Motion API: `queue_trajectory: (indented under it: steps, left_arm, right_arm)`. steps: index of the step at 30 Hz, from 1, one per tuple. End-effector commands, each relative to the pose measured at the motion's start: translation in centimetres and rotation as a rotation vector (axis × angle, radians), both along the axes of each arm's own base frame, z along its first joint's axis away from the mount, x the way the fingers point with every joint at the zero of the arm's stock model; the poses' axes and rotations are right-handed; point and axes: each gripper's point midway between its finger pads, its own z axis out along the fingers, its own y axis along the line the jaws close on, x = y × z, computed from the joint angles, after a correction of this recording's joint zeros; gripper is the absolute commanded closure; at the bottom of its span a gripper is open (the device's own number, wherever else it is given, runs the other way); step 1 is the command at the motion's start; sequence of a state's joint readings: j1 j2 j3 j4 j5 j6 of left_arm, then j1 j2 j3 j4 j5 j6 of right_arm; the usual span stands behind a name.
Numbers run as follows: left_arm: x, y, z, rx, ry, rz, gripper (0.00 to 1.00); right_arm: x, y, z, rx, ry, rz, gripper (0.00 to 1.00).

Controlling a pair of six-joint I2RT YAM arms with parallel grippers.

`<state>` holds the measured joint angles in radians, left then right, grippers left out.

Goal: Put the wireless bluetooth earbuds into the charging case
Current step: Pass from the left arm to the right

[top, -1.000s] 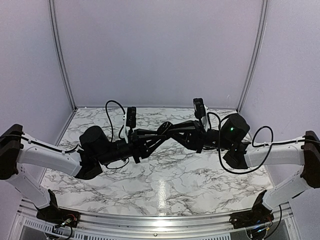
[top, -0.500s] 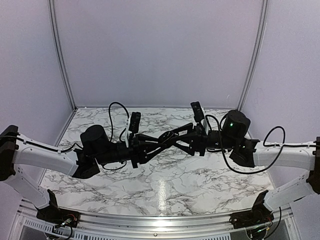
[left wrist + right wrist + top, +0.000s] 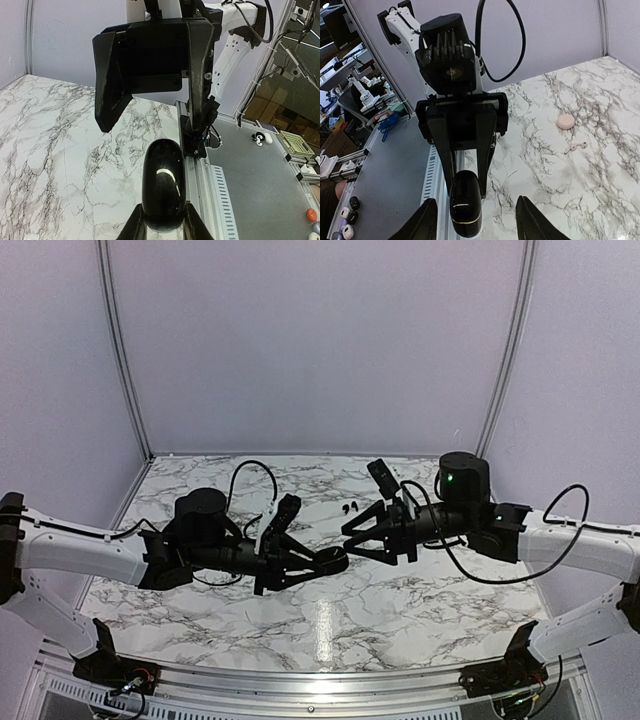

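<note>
Two tiny black earbuds [image 3: 348, 508] lie on your marble table [image 3: 420, 610] near the grippers; a pale round thing sits there too. Your left gripper [image 3: 162, 222] clamps a black lump [image 3: 162, 185]; your right gripper [image 3: 350, 538] stands with its fingers spread apart.

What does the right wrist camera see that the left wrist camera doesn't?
Only the right wrist view shows a pale pink round thing lying on the marble table, with a small pale piece near it that is too small to name. Only the left wrist view shows the right gripper from the front, jaws wide apart. Both views show the black rounded lump pinched in the left gripper, and the marble under it.
</note>
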<state>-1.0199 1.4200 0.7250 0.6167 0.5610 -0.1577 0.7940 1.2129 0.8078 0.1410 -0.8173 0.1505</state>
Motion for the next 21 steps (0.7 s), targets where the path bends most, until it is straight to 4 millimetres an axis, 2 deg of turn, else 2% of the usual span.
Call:
queue_trajectory:
  steps: [1,4,9,17,21]
  left_arm:
    - [-0.2,0.1,1.1,0.014,-0.034,-0.046,0.96]
    - [-0.2,0.0,0.8,0.035,-0.034,-0.05,0.96]
    - [0.0,0.0,-0.1,0.077,-0.042,-0.049,0.96]
    - [0.2,-0.2,-1.2,0.115,-0.004,-0.067,0.97]
    - [0.5,-0.2,-1.3,0.121,0.013,-0.07,0.97]
  right_arm:
    - [-1.1,0.1,-0.1,-0.058,-0.009,0.05,0.42]
    - [-1.1,0.4,-1.1,-0.104,0.021,0.054,0.39]
    - [-0.5,0.8,-2.3,-0.156,0.035,0.039,0.43]
    - [-0.5,1.3,-3.5,-0.2,0.043,0.052,0.58]
    - [-0.9,1.4,-3.7,-0.209,0.053,0.068,0.58]
